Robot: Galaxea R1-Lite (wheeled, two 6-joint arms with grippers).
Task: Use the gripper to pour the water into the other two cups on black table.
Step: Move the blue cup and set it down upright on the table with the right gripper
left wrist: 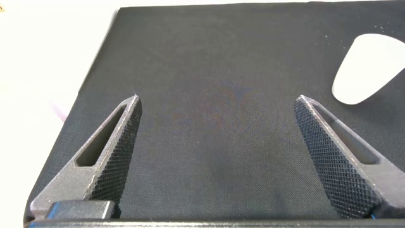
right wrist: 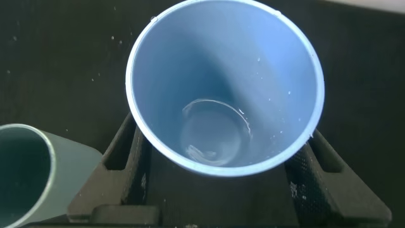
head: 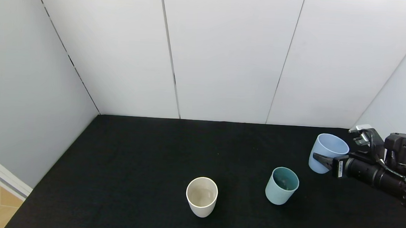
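Right gripper [head: 320,158] clamped around blue tumbler [head: 327,153], right of frame, tilted. Light, rigid, smooth plastic; likely slippery, little water [right wrist: 212,133] left. Left gripper [left wrist: 215,158] wide, empty.

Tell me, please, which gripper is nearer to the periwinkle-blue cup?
The right. The right gripper is shut on the blue cup; the left gripper hangs open over bare black table, out of the head view.

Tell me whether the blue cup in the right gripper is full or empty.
Nearly empty. The right wrist view looks straight into the blue cup, gripped by the right gripper; only a thin glint of water rings its bottom.
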